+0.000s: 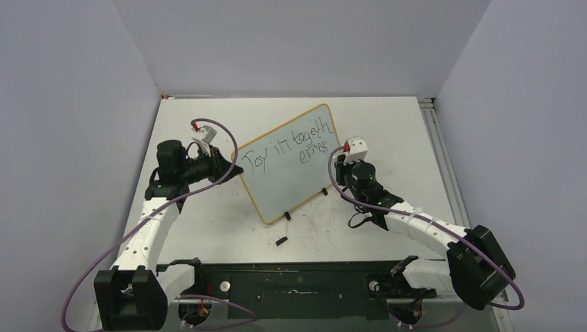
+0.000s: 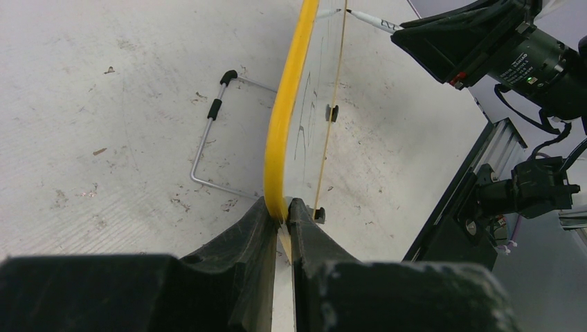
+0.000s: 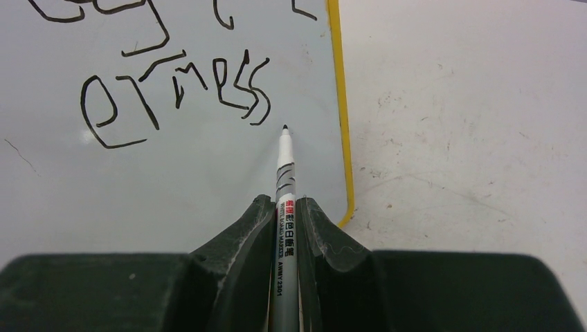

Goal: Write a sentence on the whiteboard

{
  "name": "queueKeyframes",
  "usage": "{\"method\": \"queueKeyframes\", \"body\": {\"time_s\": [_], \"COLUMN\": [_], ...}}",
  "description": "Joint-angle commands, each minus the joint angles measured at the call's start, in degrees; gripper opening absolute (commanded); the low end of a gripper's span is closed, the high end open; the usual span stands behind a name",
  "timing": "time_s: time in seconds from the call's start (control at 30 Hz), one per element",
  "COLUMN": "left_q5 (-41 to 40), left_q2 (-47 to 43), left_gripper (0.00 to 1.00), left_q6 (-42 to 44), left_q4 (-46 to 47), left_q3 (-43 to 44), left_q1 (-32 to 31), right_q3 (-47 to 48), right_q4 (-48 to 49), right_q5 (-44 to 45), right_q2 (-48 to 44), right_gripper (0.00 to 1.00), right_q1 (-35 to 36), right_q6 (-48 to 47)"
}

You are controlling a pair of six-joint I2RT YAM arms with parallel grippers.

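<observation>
Whiteboard L edge tight in left claw

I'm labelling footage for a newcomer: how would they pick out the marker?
Find the yellow-framed whiteboard propped mid-table. At its right edge the right gripper is shut on the marker. Its white barrel and black tip, aimed at the end of the sentence, set it apart from the black gripper.

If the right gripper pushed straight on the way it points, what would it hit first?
The right gripper holds a marker that leads. Its tip would meet the whiteboard just beside the last letters of the sentence. It may already be touching; depth is unclear.
</observation>
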Motion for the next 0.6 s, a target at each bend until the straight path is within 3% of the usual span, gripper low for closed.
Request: {"method": "queueKeyframes", "body": {"time_s": [0.0, 0.3, 0.57], "left_q5": [-0.20, -0.19, -0.40], "left_q2": [-0.08, -0.02, -0.81], "left_gripper": [0.00, 0.00, 0.00], "left_q6": [1.27, 1.27, 1.14], "left_q4": [-0.50, -0.59, -0.87], "left_q3": [0.26, 0.39, 0.23], "left_q1": [-0.15, -0.17, -0.17], "right_q3": [1.88, 1.97, 1.46], "right_q4": [3.45, 3.90, 1.83], "right_q5": [-1.15, -1.88, 1.13], "right_q2": [1.24, 1.98, -5.58], "right_gripper": [0.05, 0.05, 0.05], "right_q1": [-0.62, -0.61, -0.60], "right_q6": [0.54, 0.32, 0.11]}}
